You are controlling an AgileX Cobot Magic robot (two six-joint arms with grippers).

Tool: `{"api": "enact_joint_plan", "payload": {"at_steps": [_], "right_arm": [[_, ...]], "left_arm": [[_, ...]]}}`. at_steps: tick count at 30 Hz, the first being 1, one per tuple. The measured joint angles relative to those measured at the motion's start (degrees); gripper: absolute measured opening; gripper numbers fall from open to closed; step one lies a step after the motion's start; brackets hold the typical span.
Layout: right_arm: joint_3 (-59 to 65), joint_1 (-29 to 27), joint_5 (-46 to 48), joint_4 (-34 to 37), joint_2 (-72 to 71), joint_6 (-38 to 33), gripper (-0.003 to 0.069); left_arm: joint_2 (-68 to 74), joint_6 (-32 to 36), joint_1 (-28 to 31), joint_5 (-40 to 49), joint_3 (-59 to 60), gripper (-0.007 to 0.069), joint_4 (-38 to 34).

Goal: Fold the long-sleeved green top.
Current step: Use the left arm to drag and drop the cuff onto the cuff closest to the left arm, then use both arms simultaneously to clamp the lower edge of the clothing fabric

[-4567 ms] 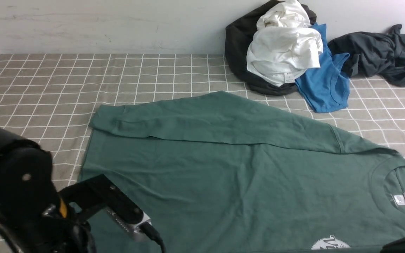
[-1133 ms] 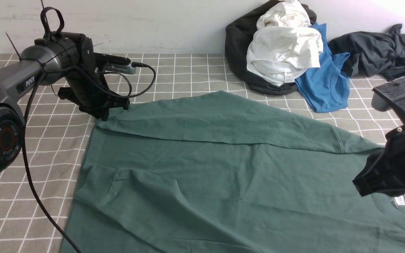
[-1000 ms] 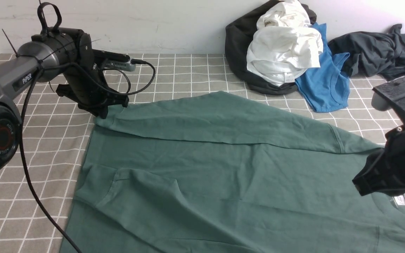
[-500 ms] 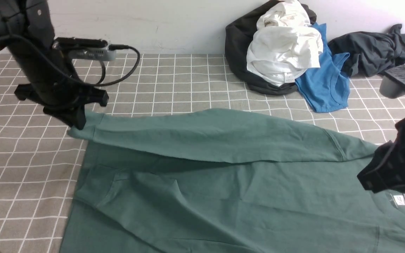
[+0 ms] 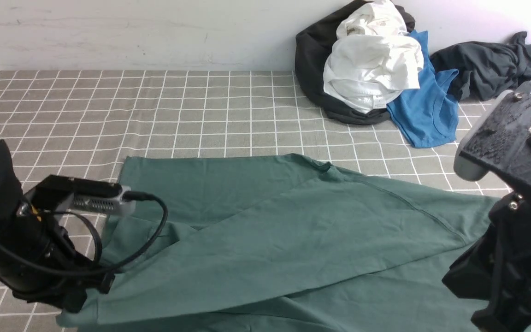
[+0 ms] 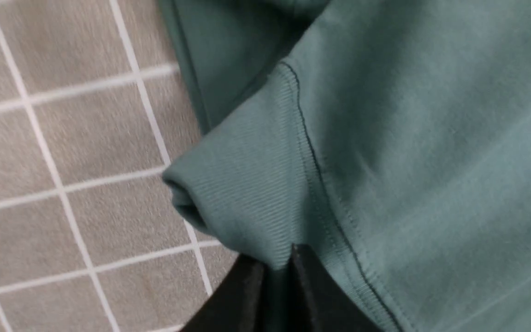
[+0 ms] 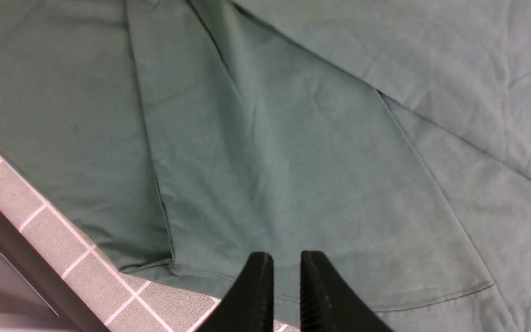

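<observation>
One corner of the green top [image 5: 265, 258] was pinched in the left end effector [image 6: 277, 263], its fingers closed on the cloth beside the seam of a cuff or hem [image 6: 311, 166]. The top lay spread over the near part of the bench [image 5: 228, 110], its long axis running roughly from the left edge towards the right edge. From the left end effector, most of the cloth stretched away towards the right edge, and a slack flap ran slantwise back to the fold at its far side. The left arm was plainly the nearer to that gripped corner, which hung towards the near left corner of the bench.

The right end effector [image 7: 286, 258] stood over the top near the right edge, its fingers a little apart with no cloth between them; their tips were clear of the fabric. The coming move, by the look of it, called for the left arm to lay its corner down towards the near edge and let go, keeping the flap flat. Letting go too soon might have left the slanting crease bunched.
</observation>
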Motion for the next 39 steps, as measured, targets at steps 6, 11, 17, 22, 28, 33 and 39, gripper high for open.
{"api": "enact_joint_plan", "payload": {"at_steps": [6,11,17,22,28,33,39], "right_arm": [[0.0,0.0,0.0,1.8,-0.1,0.0,0.0086],[0.0,0.0,0.0,3.8,-0.1,0.0,0.0086],[0.0,0.0,0.0,4.1,-0.1,0.0,0.0086],[0.0,0.0,0.0,4.1,-0.1,0.0,0.0086],[0.0,0.0,0.0,4.1,-0.1,0.0,0.0086],[0.0,0.0,0.0,4.1,-0.1,0.0,0.0086],[0.0,0.0,0.0,4.1,-0.1,0.0,0.0086]], "left_arm": [[-0.3,0.3,-0.6,-1.1,1.4,0.0248,0.1],[-2.2,2.4,-7.9,3.5,0.8,0.0480,0.1],[-3.9,8.8,-26.6,8.2,3.8,0.0540,1.2],[-3.9,10.4,-40.6,4.7,11.3,0.0541,4.1],[-3.9,9.2,-51.9,-3.1,17.4,0.0541,6.9],[-3.9,2.6,-53.9,-6.6,17.9,0.0541,12.7],[-3.9,-1.8,-53.9,-7.1,17.9,0.0541,17.6]]}}
